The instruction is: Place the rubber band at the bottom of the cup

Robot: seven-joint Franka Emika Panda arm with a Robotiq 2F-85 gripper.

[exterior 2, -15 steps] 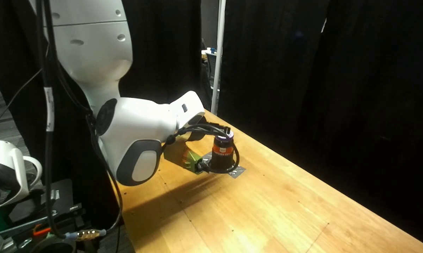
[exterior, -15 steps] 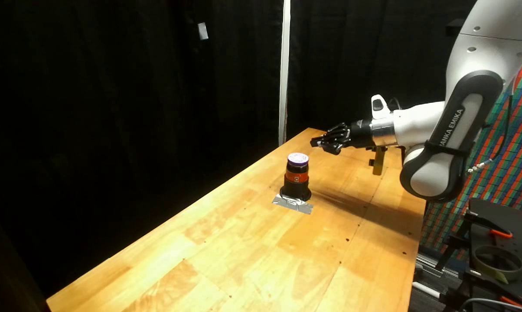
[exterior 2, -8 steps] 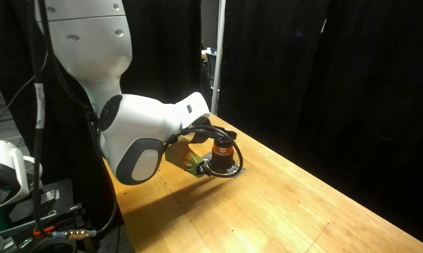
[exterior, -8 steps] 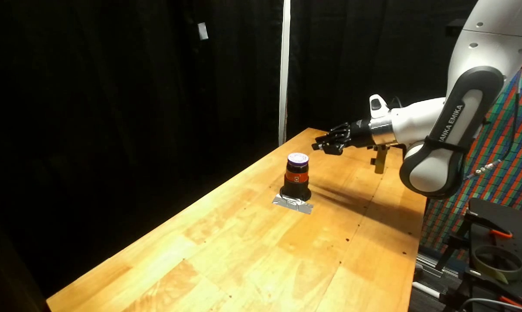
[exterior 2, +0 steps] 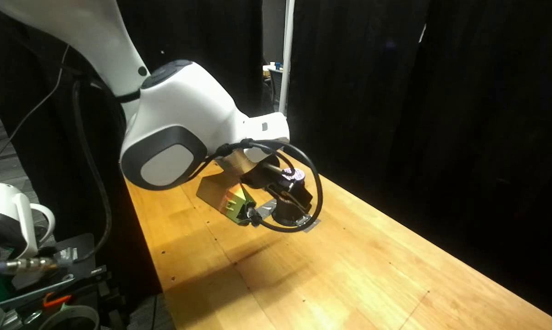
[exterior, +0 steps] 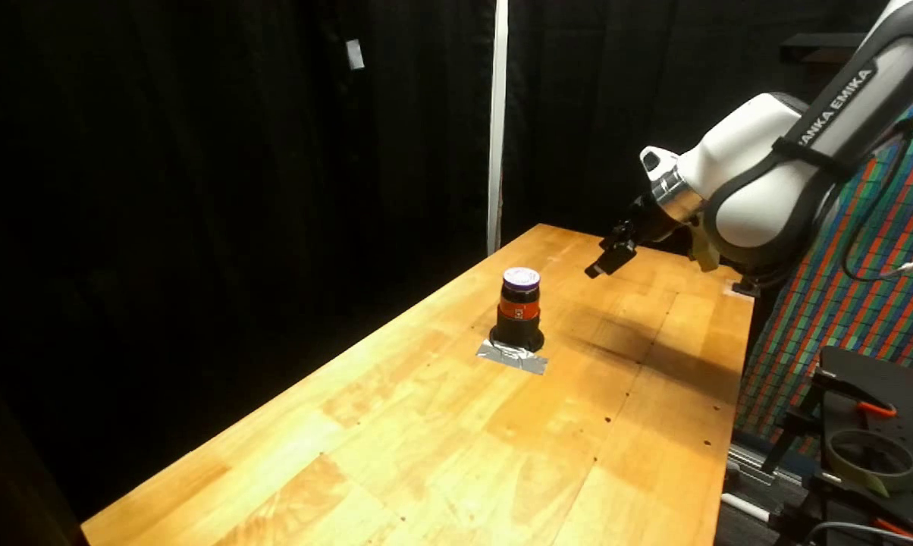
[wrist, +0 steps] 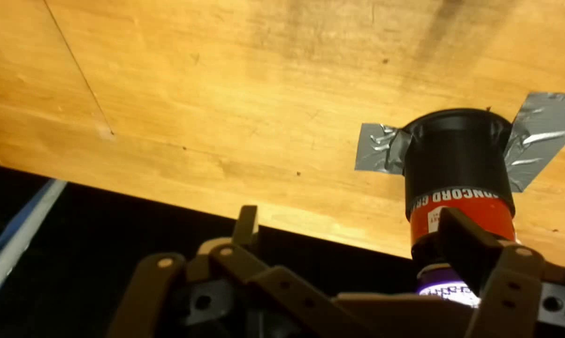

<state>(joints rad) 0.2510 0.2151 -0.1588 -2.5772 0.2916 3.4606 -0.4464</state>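
The cup [exterior: 519, 309] looks like an upright jar with an orange-red label and a purple lid [exterior: 521, 277]. Its lower part sits in a black holder [wrist: 454, 155] taped to the table. My gripper [wrist: 348, 213] is open, its fingers wide apart with nothing between them. The right finger [wrist: 465, 239] overlaps the label and lid in the wrist view. An exterior view shows the gripper [exterior: 608, 259] tilted down beyond the cup, with a gap between them. In an exterior view the gripper hides most of the cup, leaving its lid [exterior 2: 295, 174] visible. I cannot make out the rubber band.
Silver tape [wrist: 543, 136] spreads from the holder onto the wooden table [exterior: 365, 455]. A black cable loop [exterior 2: 319, 183] hangs from the wrist near the holder. Black curtains [exterior: 274, 189] and a pale pole [exterior: 497, 121] stand behind; a cart [exterior: 881, 379] with tools stands beside the table.
My hand has swung from nearly level to tilted down at the table. The upper arm links have shifted back, and the fingers have opened. The cup has stayed put.
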